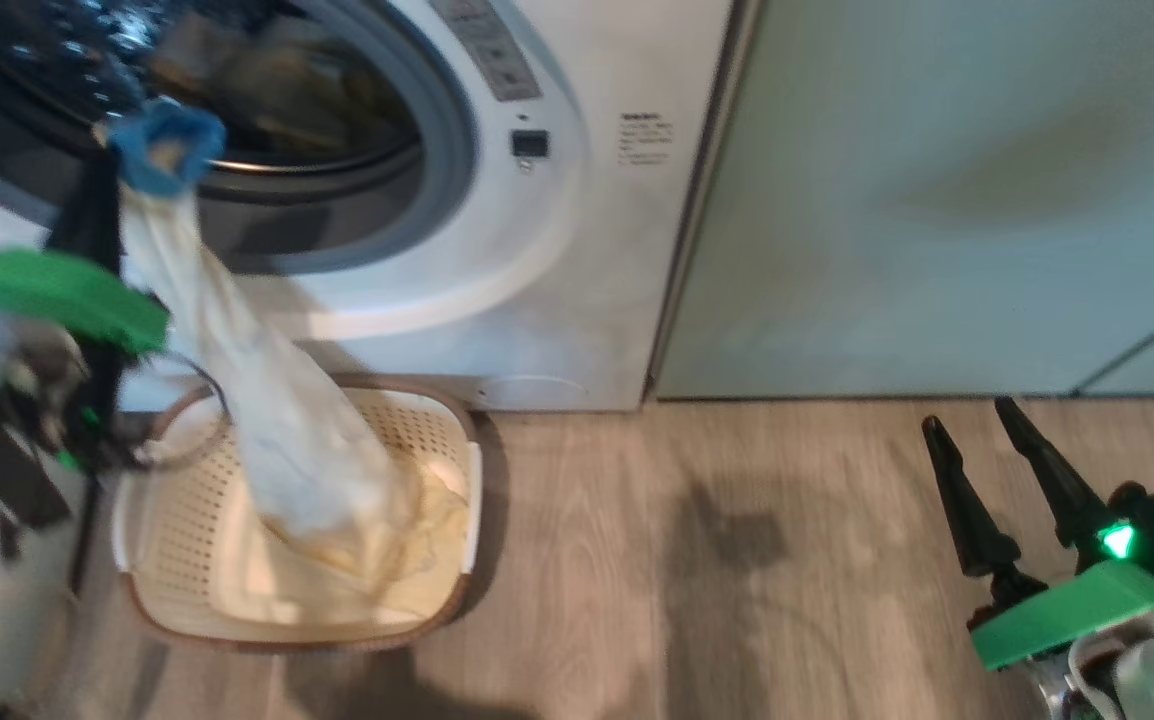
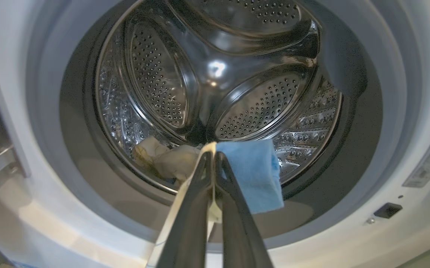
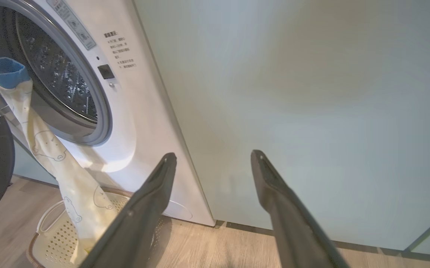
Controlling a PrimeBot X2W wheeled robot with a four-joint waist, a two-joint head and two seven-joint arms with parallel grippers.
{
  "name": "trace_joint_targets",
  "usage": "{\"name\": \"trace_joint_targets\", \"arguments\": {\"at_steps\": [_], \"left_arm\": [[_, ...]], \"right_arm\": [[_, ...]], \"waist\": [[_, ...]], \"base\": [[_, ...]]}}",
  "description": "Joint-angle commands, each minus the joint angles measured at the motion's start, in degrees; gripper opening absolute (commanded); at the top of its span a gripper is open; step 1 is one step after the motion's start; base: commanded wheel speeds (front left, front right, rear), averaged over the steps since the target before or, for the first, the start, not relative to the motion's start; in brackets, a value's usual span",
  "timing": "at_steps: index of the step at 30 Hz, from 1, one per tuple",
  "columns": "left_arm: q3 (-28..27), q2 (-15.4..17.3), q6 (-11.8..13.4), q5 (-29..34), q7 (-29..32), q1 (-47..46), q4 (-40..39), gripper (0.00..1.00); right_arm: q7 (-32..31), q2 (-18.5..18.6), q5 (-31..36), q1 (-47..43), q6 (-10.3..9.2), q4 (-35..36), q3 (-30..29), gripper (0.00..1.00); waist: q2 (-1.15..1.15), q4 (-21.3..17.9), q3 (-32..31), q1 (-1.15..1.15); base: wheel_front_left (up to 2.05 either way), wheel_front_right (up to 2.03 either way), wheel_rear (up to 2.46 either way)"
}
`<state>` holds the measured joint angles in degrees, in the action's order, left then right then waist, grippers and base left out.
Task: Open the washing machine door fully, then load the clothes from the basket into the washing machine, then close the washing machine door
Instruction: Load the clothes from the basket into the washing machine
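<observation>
Left pincer [image 2: 214,156] clamped tight on the blue-patched end of the clothes [image 1: 267,430], drum [image 2: 259,108] of the washing machine [image 1: 577,250] dead ahead! The garment hangs long, trailing down, tail in the basket [image 1: 172,545]. Right pincer [image 1: 967,412], spread wide and empty, sits well away.
</observation>
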<state>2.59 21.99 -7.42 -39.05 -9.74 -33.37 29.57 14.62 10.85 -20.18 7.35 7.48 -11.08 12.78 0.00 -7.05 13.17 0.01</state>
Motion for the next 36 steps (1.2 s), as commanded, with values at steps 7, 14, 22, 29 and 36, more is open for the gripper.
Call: {"name": "trace_joint_targets", "arguments": {"at_steps": [7, 14, 22, 29, 36], "left_arm": [[2.3, 7.69, -0.07, -1.75, 1.52, -12.84, 2.99, 0.0], [4.49, 10.67, -0.07, -2.8, 2.36, -22.99, 9.08, 0.0], [6.98, 12.94, -0.06, 0.94, 0.24, -34.42, 17.67, 0.0], [8.95, 14.27, 0.4, 5.24, -3.69, -43.18, 22.83, 0.0], [8.05, 16.54, 0.55, 9.14, -5.21, -49.22, 22.22, 0.0]], "right_arm": [[0.38, -0.33, -0.68, 3.89, 0.01, 1.76, 1.6, 1.0], [0.38, -1.17, -0.91, 6.66, 0.01, 2.01, 2.86, 1.0], [0.38, -1.64, -1.07, 10.12, 0.01, 2.49, 3.81, 1.0], [0.38, -2.26, -1.25, 12.49, 0.01, 2.8, 4.78, 1.0], [0.38, -3.44, -1.51, 13.47, 0.01, 2.78, 5.18, 1.0]], "waist": [[0.0, -5.15, 6.47, -0.01], [0.0, -7.8, 12.18, -0.01], [0.0, -10.69, 18.21, -0.01], [0.0, -13.4, 22.25, -0.01], [0.0, -16.1, 24.51, -0.01]], "base": [[0.0, 0.0, 0.0], [0.0, 0.0, 0.0], [0.0, 0.0, 0.0], [0.0, 0.0, 0.0], [0.0, 0.0, 0.0]]}}
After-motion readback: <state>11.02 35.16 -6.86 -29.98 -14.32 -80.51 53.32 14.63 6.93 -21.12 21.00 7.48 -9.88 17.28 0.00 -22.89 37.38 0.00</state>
